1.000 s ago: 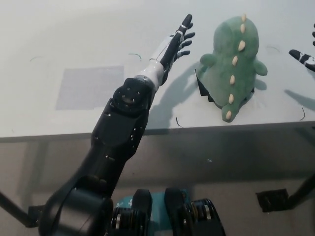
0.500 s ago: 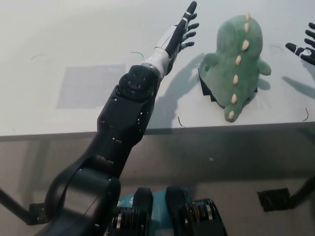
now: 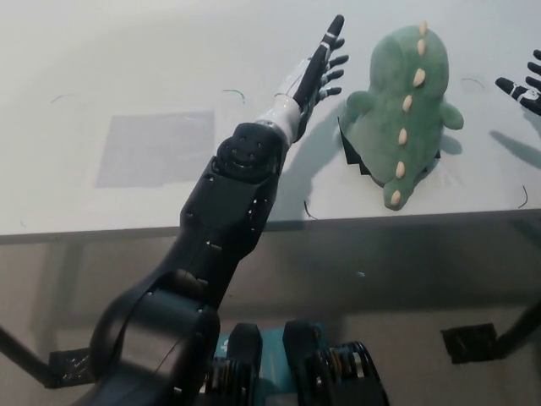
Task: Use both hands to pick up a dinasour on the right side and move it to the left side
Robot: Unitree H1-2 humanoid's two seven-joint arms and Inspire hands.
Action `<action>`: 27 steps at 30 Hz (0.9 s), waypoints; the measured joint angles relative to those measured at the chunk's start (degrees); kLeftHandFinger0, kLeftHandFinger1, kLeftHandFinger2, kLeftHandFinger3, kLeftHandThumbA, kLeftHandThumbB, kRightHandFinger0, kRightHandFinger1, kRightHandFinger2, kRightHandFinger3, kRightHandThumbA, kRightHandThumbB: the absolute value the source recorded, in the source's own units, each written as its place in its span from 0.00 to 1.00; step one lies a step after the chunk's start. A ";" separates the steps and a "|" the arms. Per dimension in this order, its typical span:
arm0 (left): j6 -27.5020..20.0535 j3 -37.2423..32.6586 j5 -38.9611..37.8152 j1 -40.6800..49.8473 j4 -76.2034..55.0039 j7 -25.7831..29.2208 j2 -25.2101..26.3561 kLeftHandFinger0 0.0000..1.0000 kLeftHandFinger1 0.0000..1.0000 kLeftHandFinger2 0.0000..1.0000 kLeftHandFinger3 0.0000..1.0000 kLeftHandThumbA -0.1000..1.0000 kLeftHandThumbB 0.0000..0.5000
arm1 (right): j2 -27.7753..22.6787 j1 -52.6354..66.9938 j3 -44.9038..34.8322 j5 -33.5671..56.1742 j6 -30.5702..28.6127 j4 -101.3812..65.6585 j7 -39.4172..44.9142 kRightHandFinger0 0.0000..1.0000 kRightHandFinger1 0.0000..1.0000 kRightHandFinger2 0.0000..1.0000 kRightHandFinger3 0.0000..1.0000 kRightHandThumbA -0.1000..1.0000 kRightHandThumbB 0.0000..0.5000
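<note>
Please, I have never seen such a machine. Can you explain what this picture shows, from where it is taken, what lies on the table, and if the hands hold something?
The camera sits on a humanoid robot's head and looks steeply down. The long arm from the lower left is its left arm; the left hand is stretched out flat with fingers apart, just left of a green plush dinosaur with cream spikes. The toy lies on a pale table, over a dark square patch. A grey rectangle marks the table's left part. At the right edge only the fingers of the right hand show, also spread. Neither hand touches or holds the toy.
</note>
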 measured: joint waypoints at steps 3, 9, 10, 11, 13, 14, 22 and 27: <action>0.17 0.02 0.03 -0.21 1.37 0.45 -0.14 1.00 1.00 1.00 1.00 1.00 0.81 | 0.04 -0.02 0.06 -0.03 -0.02 -0.05 0.09 1.00 1.00 1.00 1.00 1.00 0.54; 0.00 -0.18 0.35 -0.11 4.27 1.16 -0.11 1.00 1.00 1.00 1.00 1.00 0.85 | 0.04 0.31 0.26 -0.24 -0.02 -1.28 0.34 1.00 1.00 1.00 1.00 1.00 0.69; -0.02 -0.18 0.39 -0.08 4.63 1.19 -0.12 1.00 1.00 1.00 1.00 1.00 0.85 | 0.04 0.39 0.26 -0.26 -0.01 -1.54 0.35 1.00 1.00 1.00 1.00 1.00 0.69; -0.04 -0.16 0.41 0.00 5.11 1.21 -0.11 1.00 1.00 1.00 1.00 1.00 0.81 | 0.05 0.72 0.26 -0.28 0.00 -2.53 0.39 1.00 1.00 1.00 1.00 1.00 0.64; -0.04 -0.09 0.40 0.20 5.33 1.27 -0.12 1.00 1.00 1.00 1.00 1.00 0.75 | 0.05 1.00 0.27 -0.30 0.00 -3.24 0.43 1.00 1.00 1.00 1.00 1.00 0.55; -0.04 -0.08 0.40 0.27 5.38 1.32 -0.13 1.00 1.00 1.00 1.00 1.00 0.76 | 0.04 1.12 0.27 -0.35 -0.01 -3.38 0.46 1.00 1.00 1.00 1.00 1.00 0.49; -0.04 -0.08 0.43 2.03 5.55 1.68 -0.38 1.00 1.00 1.00 1.00 1.00 0.77 | 0.10 4.57 0.62 -1.25 0.00 -4.94 0.64 1.00 1.00 1.00 1.00 1.00 0.43; 0.22 -0.01 0.41 2.89 5.85 2.45 -0.92 1.00 1.00 1.00 1.00 1.00 0.85 | 0.88 5.57 0.01 -1.17 0.09 -5.96 0.85 1.00 1.00 1.00 1.00 1.00 0.44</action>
